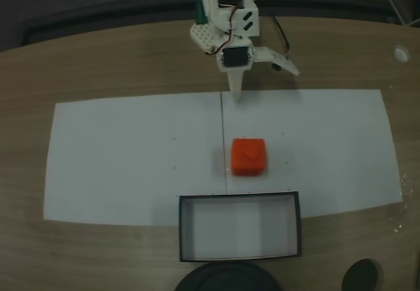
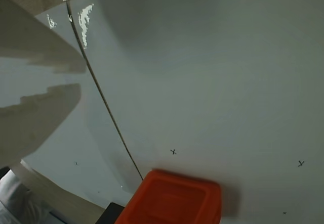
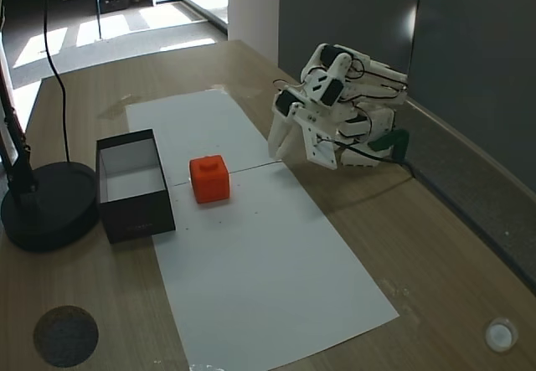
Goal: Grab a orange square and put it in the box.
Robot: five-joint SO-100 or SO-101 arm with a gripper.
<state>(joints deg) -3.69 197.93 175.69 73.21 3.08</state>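
Wood-grain worktop (image 1: 98, 61) is carrying a long white sheet (image 1: 131, 159) with a thin dark seam across its middle. The orange square (image 1: 249, 156) is sitting on the sheet just beside that seam, free of any grip, between the arm and the box (image 1: 240, 227). The box is lying open-topped at the sheet's near edge in a fixed view, its black walls framing a white floor, close to the square but not touching it. In a fixed view the square (image 3: 209, 178) is standing just right of the box (image 3: 134, 185).

The white arm is folding low at the sheet's far edge, and its claw (image 1: 256, 74) is pointing down, spread, with 1 finger aimed at the sheet and the other angled out sideways; it is gripping nothing and hanging well short of the square. In the wrist view the square (image 2: 172, 198) is showing at the bottom edge, with a pale finger (image 2: 35, 118) at the left.

A round black base (image 3: 46, 203) is resting left of the box in a fixed view.
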